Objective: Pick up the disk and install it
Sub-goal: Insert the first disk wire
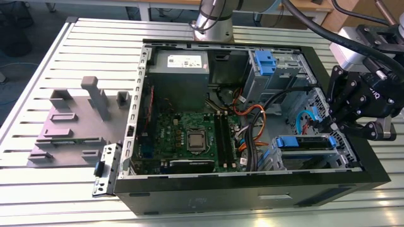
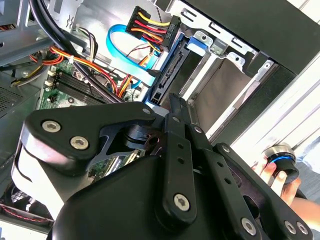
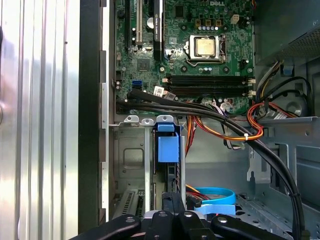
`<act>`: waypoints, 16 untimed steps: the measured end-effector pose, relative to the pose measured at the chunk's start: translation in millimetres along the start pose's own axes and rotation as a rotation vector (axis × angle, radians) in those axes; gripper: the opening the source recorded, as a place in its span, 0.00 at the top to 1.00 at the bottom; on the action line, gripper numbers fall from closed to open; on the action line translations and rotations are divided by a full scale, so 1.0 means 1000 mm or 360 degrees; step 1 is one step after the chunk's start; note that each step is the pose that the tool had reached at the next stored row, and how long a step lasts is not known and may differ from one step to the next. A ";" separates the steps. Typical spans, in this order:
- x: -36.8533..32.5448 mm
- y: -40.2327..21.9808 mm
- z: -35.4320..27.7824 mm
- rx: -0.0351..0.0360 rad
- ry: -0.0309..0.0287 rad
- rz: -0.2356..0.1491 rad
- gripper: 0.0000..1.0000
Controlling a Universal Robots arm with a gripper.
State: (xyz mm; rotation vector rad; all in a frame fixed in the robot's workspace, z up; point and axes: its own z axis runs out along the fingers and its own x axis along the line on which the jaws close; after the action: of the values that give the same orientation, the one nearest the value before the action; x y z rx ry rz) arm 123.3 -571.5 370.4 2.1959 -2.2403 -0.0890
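1. Looking at the exterior view, the black tower computer case (image 1: 221, 198) lies on its side with the panel off, on the slatted aluminium table (image 1: 50, 189). That way everything inside faces up for the arm.
2. The disk (image 1: 303, 143), a flat drive in a blue plastic carrier, is at the lower right of that frame. It stands on edge inside the grey metal drive bay, by the case's front wall.
3. In the second wrist view, the disk (image 2: 170, 75) shows its dark connector edge. A flat blue data cable (image 2: 127, 62) and a plug with red, yellow and black wires (image 2: 150, 20) sit right by it, so I'd guess it's pretty much seated.
4. The black robot gripper (image 1: 363, 127) hangs at the exterior view's right, just beside the bay and over the case rim. The pincer is shut.
5. The green motherboard (image 1: 189, 137) sits mid-frame, well apart from the gripper.
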 end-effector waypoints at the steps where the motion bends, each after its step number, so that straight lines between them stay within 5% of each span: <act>1: 0.0000 0.0000 0.0000 0.0000 0.00000 0.0000 0.89; 4: 0.0000 0.0000 0.0000 0.0000 0.00000 0.0000 0.83; 9: 0.0000 -0.0001 0.0000 0.0000 0.00000 0.0000 0.59; 16: 0.0000 -0.0002 0.0000 0.0000 -0.00001 0.0000 0.59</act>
State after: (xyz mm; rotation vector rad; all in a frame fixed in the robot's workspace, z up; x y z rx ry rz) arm 123.5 -571.5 370.3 2.1959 -2.2403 -0.0890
